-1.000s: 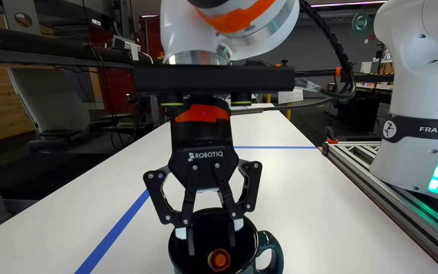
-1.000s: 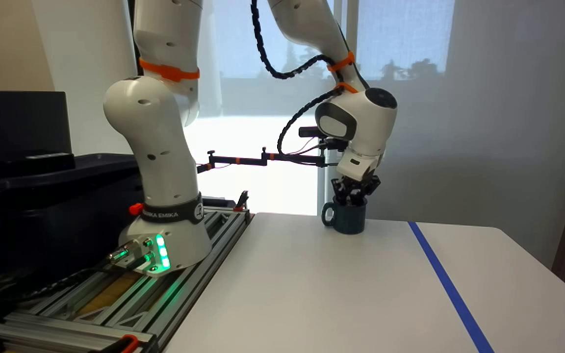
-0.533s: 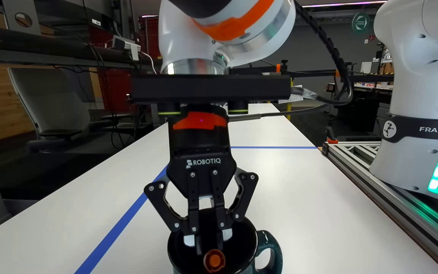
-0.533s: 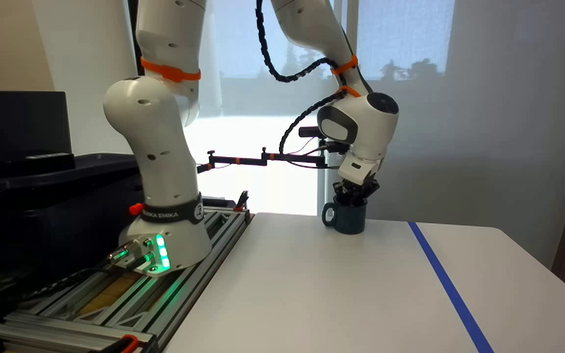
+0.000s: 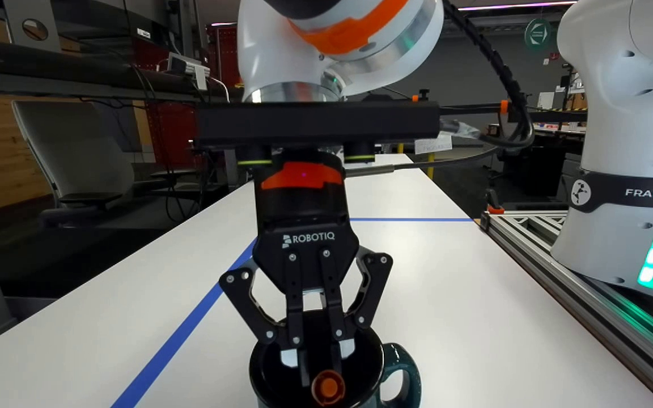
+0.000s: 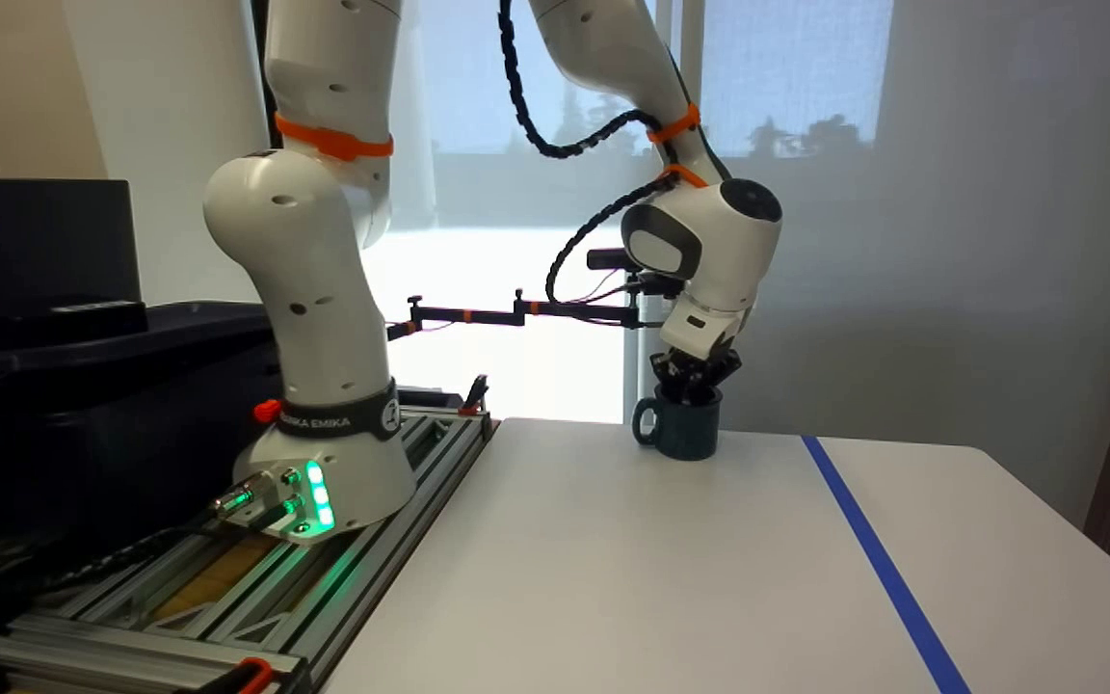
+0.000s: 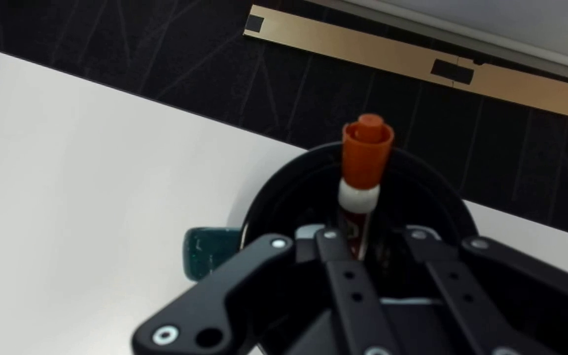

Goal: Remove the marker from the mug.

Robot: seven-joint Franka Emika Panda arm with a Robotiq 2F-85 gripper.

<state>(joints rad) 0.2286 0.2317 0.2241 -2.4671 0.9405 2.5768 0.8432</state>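
The mug is dark green-black and glossy with a dark inside; it stands upright on the table and also shows in the other views. The marker leans inside the mug with its orange-red end near the rim. In the wrist view the marker shows a white ring and a dark red body; its lower end is hidden. My gripper points down into the mug, its fingers closed around the marker's body, and also shows in an exterior view and the wrist view.
The white table carries blue tape lines. The mug stands close to a table edge. The mug's handle sticks out at its side. The arm's metal base frame runs along a table side.
The fingers have closed from a wider gap. The gripper went down and left, then slightly up and right; the marker's orange end shifted with the fingers. The mug stays almost still.
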